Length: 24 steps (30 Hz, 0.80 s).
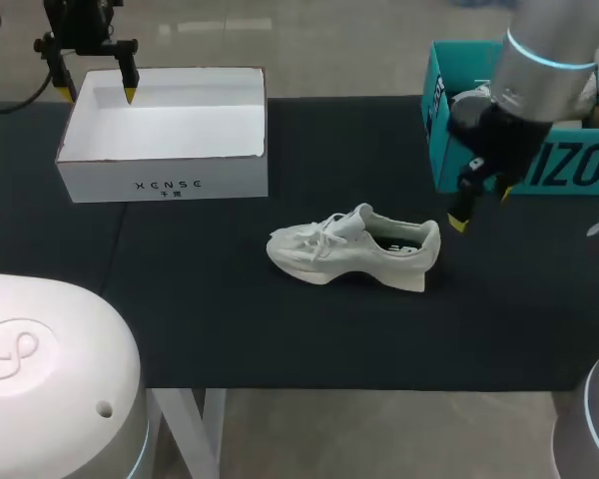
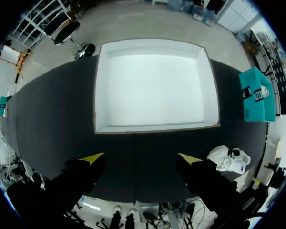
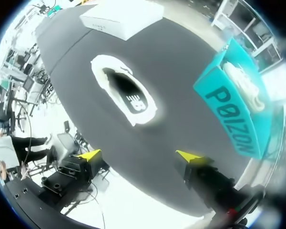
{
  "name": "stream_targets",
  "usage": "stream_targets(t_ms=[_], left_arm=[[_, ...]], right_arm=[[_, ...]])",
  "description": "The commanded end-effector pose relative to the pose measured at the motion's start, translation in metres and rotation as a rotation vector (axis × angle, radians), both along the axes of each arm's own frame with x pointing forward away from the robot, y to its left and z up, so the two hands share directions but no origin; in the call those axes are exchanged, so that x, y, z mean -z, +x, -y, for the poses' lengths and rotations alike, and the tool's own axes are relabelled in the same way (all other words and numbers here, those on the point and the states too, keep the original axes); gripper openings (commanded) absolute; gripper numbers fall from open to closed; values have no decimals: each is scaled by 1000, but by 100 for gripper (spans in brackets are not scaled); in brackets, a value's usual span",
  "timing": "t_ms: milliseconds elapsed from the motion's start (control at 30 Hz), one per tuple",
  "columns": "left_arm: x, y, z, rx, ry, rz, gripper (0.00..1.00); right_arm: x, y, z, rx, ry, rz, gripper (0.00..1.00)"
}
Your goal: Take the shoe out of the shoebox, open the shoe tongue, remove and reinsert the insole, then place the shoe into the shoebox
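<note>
Two robot arms are hanging over a black worktop, one at each side. Sitting at the far left of the worktop is a white open-topped shoebox, the biggest thing on it, its inside showing plain white. The left arm is hovering over this box's far left corner. The left jaws are standing open above the rim, their yellow tips wide apart and gripping nothing.

At the far right a teal box is standing. The right arm is hanging in front of it. The right jaws are likewise standing open and gripping nothing, hovering just beside the heel of the white laced shoe without touching it.

That shoe is resting on its sole near the middle of the worktop, between the two boxes and outside both. Its toe is pointing toward the left side and its heel toward the right. A dark insole is showing through its opening.

A second pale shoe is lying inside the teal box.
</note>
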<state>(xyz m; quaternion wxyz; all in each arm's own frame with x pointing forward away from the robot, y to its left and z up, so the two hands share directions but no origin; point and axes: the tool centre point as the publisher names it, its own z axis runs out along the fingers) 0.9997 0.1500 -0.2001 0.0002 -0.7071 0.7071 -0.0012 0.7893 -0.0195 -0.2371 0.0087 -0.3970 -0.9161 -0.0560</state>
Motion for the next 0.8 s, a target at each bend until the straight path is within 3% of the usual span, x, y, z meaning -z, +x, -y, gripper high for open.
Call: stream_targets(t_ms=[33,133,167,633,800], left_arm=[[0,0,0,0,1,-2,100],[0,0,0,0,1,-2,100],[0,0,0,0,1,-2,100],[0,0,0,0,1,-2,100],[0,0,0,0,1,-2,100]], right_arm=[[8,2,8,-363,182,314,100],[10,7,9,-496,262,352,100],[13,11,8,-501,173,305,100],[13,11,8,-501,173,305,100],[44,20,10,-374,444,445,100]])
